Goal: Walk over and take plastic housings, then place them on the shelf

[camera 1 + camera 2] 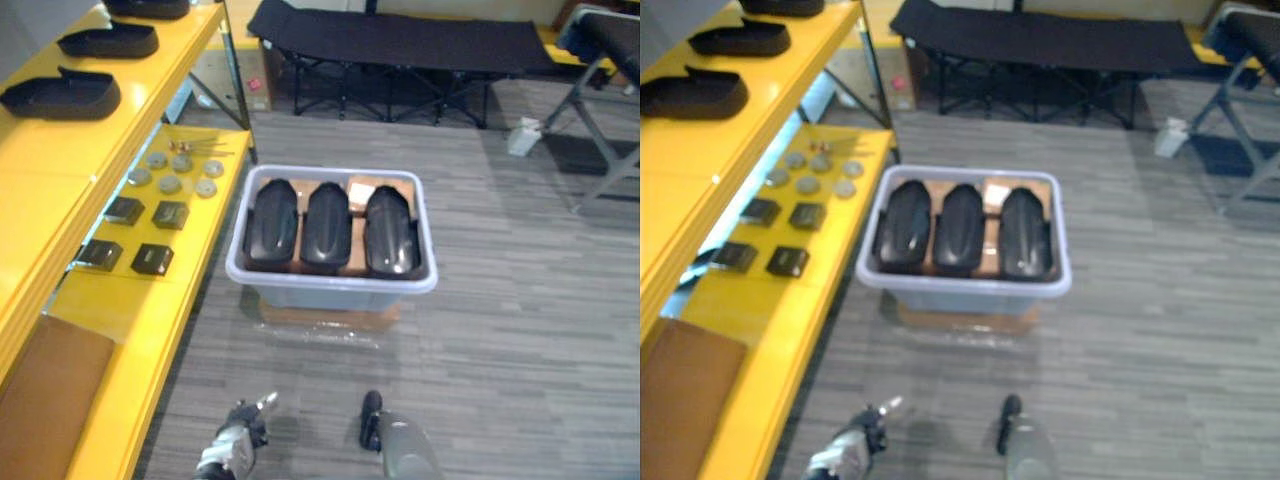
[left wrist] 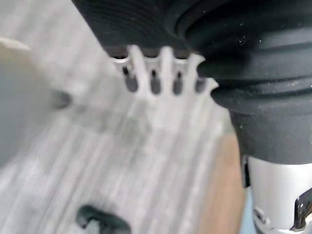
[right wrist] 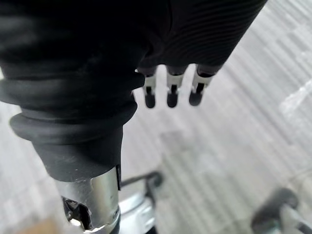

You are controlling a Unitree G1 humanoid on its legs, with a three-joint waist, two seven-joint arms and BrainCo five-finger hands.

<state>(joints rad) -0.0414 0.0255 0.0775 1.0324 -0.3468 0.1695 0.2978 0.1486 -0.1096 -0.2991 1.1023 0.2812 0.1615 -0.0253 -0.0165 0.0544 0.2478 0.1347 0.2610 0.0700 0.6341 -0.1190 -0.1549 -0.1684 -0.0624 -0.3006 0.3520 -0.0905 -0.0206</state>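
Three black plastic housings (image 1: 327, 225) lie side by side in a grey plastic bin (image 1: 330, 290) on the grey striped floor (image 1: 520, 330). The bin's left rim is just beside the front edge of the yellow metal shelf (image 1: 150, 300). More black housings (image 1: 62, 95) sit on its upper board. Bare floor lies between the bin and the hands. The left hand (image 1: 238, 438) and right hand (image 1: 371, 412) hang low, fingers straight and relaxed, holding nothing.

We record the left hand (image 1: 238, 438) and the right hand (image 1: 371, 416) held low and apart, only the left at the near edge of the head views, each with fingers loosely extended, grasping nothing.
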